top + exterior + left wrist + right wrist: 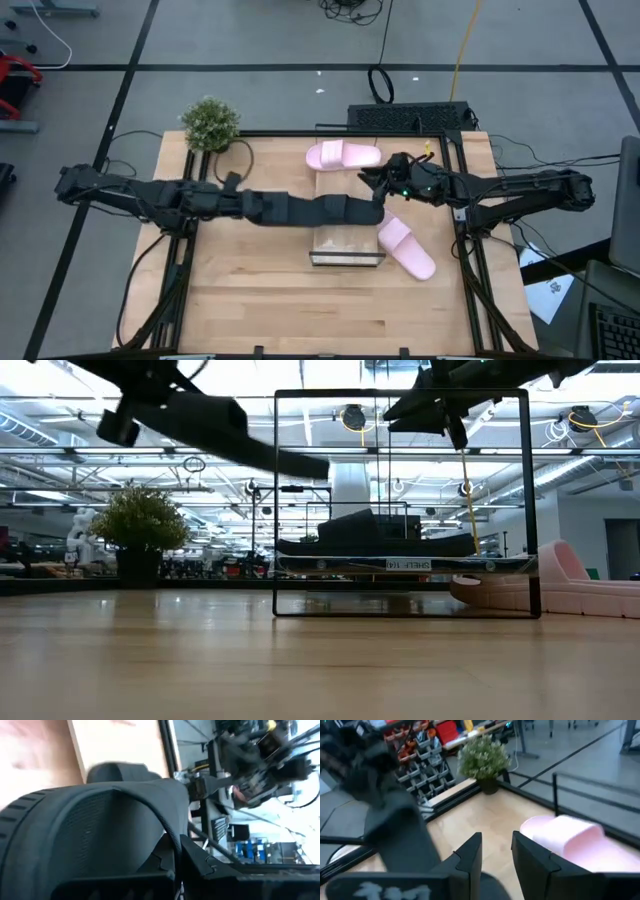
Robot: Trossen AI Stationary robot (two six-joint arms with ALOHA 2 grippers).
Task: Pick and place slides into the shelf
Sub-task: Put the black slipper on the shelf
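Observation:
My left gripper (300, 208) is shut on a black slide (345, 212) and holds it in the air to the left of the shelf (348, 246), a pale smooth board in a thin black frame (276, 500). In the low view another black slide (375, 540) lies on the shelf's board. One pink slide (342, 155) lies sole down on the shelf's far end. A second pink slide (407, 247) lies by its right side. My right gripper (378, 181) hovers open over the shelf's far right corner, with nothing between its fingers (470, 855). My left gripper holds the black slide by the end nearest the arm; the slide's wide strap (100, 815) fills the wrist view and hides the contact itself. The fingers (225, 865) lie along the slide, nearly level, coming from the table's left. The slide hangs clear of the shelf, its free end (310, 463) tipped down.
A small potted plant (210, 125) stands at the table's far left corner. Black frame rails (465, 200) run along the table's sides. Bare wood (260, 300) lies toward the near edge. The right arm's end is over the shelf, the left arm's end to the left of it.

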